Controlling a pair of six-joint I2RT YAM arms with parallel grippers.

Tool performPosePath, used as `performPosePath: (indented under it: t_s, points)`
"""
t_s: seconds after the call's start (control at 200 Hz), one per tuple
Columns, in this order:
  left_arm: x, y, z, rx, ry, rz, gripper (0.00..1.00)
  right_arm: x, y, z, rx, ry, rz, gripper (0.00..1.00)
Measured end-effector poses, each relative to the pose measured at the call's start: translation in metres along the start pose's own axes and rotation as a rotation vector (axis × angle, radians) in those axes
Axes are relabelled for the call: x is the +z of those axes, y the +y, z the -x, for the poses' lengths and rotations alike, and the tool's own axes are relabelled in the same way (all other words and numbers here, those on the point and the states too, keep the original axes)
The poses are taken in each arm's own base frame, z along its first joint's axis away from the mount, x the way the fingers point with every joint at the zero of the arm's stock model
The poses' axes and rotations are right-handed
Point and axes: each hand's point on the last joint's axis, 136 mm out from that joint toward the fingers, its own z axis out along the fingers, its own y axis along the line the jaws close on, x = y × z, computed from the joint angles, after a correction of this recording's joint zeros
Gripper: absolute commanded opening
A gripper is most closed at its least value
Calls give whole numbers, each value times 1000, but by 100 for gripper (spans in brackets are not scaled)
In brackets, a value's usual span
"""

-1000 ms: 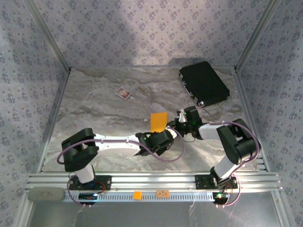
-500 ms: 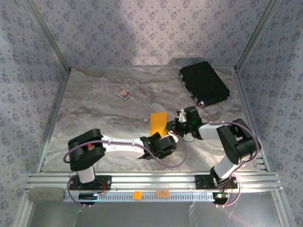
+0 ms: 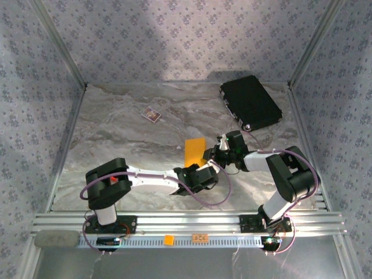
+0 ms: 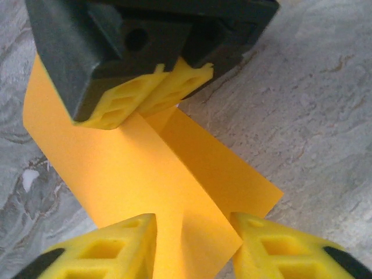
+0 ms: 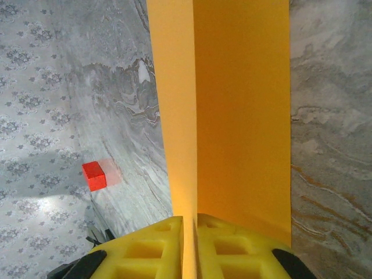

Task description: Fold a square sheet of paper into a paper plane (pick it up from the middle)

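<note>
Inspector: Fingers?
Assessor: Right gripper is slightly open around one edge of the square sheet of paper. Left gripper is part-open, straddling the opposite end and apparently not clamping.
Inspector: Location?
Assessor: Middle of the tabletop, slightly toward the near edge.
Inspector: Progress?
Assessor: One lengthwise fold in, by my judgement — nose and wing folds outstanding.

Top camera overlooks the whole marble table from behind; wrist cameras (both close-range) share the folded orange sheet.
</note>
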Motion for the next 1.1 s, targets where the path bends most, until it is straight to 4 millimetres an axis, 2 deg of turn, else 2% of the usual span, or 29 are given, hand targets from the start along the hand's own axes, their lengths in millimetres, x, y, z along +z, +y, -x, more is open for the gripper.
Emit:
performPosePath:
  t_s: [0.37, 0.495, 0.7, 0.82, 0.939, 1.099]
  points:
    - [-8, 5, 4, -64, -24, -40, 0, 0, -2, 1, 5, -8, -12, 21]
    - [-8, 13, 3, -128, -25, -89, 0, -6, -3, 3, 9, -28, -24, 23]
    - [-5, 26, -4, -297, -20, -227, 0, -30, -3, 13, 13, -106, -60, 26]
    - [-1, 34, -7, -412, -19, -317, 0, -41, -2, 13, 0, -129, -76, 22]
    - [0, 38, -10, -495, -17, -382, 0, -44, 1, 6, -18, -116, -80, 15]
    - [1, 39, -12, -555, -11, -440, 0, -30, 8, -18, -54, -41, -81, 12]
